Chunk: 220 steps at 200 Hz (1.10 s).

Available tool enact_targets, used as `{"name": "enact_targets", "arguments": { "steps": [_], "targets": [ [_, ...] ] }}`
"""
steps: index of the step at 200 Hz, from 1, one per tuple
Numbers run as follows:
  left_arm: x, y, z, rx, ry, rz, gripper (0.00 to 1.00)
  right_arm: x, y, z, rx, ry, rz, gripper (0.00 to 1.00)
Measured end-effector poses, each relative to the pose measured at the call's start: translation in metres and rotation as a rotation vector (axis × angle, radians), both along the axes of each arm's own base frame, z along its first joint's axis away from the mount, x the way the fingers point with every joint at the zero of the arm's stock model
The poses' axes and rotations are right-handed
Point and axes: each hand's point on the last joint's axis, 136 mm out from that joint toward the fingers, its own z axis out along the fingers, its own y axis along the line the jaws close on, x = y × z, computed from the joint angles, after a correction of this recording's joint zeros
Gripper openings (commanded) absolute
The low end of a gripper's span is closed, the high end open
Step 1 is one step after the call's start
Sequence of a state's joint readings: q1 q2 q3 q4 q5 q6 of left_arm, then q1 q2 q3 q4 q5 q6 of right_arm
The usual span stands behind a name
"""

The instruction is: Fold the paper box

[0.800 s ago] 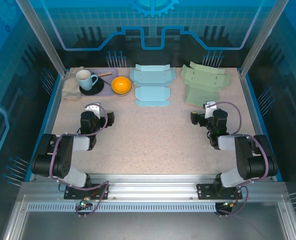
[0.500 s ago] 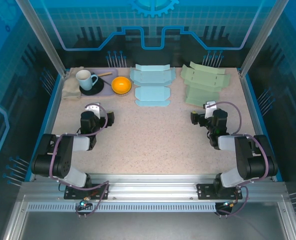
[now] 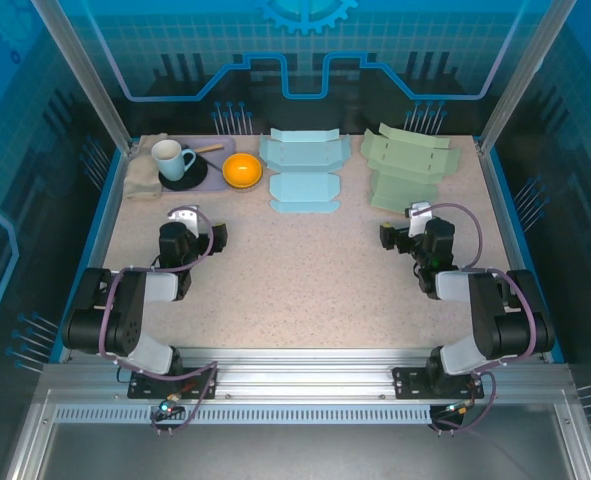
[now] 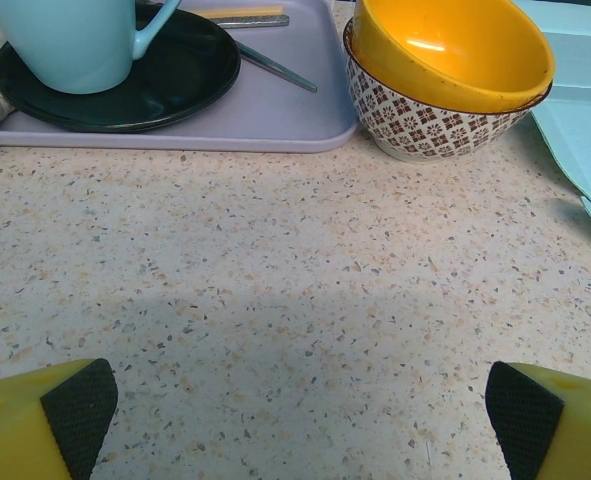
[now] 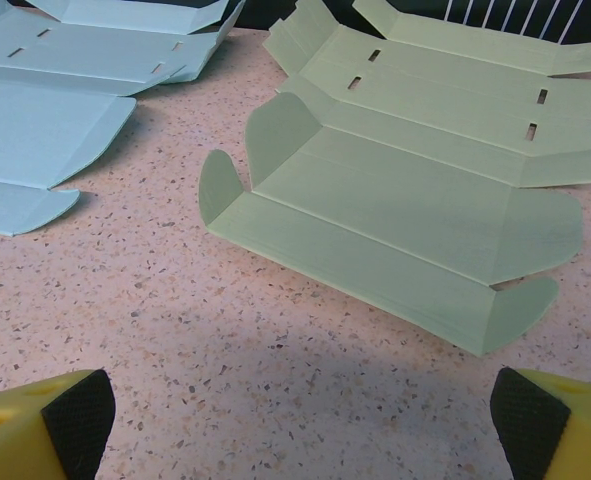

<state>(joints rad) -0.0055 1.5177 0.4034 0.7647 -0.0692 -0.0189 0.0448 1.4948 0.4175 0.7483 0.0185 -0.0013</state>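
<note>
Left hand low over the speckled surface, its fingers spread wide with nothing between them. Ahead of it stand a yellow bowl nested in a patterned one and, just beside the bowls on the left, a lilac tray carrying a dark saucer, a pale mug on the saucer, and a spoon. In the top view a folded cloth lies at the tray's left edge. Right hand likewise spread and empty, facing the paper boxes, all still open and lying at the far side of the surface. Green blanks lie directly ahead of the right hand: a near sheet with its rounded end flaps partly raised, and a slotted sheet behind it, touching or overlapping it. Blue blanks lie to their left, near the far centre, between the bowls and the green sheets. Both hands are well apart from the blanks.
</note>
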Motion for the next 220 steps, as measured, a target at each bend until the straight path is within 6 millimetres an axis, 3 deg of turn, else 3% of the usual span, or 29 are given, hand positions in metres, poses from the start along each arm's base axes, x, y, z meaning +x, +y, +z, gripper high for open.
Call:
{"name": "enact_targets", "arguments": {
  "steps": [70, 89, 106, 135, 151, 159, 172, 184, 220],
  "targets": [
    [0.0, 0.003, -0.002, 0.019, 0.026, 0.03, 0.99, 0.0, 0.002, -0.002, -0.01, 0.019, 0.007, 1.0],
    [0.003, 0.01, 0.011, 0.049, 0.054, 0.091, 0.99, 0.006, 0.009, 0.0, -0.055, 0.067, 0.01, 1.0],
    [0.01, 0.017, 0.044, 0.043, 0.024, 0.174, 0.99, 0.023, 0.027, 0.023, -0.101, 0.082, 0.029, 0.99],
    [0.014, 0.023, 0.102, -0.097, -0.041, 0.286, 0.99, 0.059, 0.06, 0.092, -0.051, 0.068, 0.056, 0.92],
    [0.014, 0.02, 0.114, -0.18, -0.031, 0.304, 0.99, 0.085, 0.07, 0.123, 0.007, 0.073, 0.053, 0.89],
    [0.014, 0.016, 0.114, -0.224, -0.013, 0.302, 0.99, 0.096, 0.076, 0.13, 0.034, 0.085, 0.063, 0.85],
    [0.011, 0.007, 0.107, -0.291, 0.031, 0.288, 0.99, 0.112, 0.087, 0.127, 0.072, 0.136, 0.085, 0.78],
    [0.006, -0.004, 0.097, -0.344, 0.087, 0.264, 0.99, 0.124, 0.097, 0.113, 0.101, 0.213, 0.106, 0.71],
    [-0.009, -0.043, 0.077, -0.443, 0.228, 0.161, 0.99, 0.151, 0.125, 0.047, 0.181, 0.441, 0.165, 0.64]
  ]
}}
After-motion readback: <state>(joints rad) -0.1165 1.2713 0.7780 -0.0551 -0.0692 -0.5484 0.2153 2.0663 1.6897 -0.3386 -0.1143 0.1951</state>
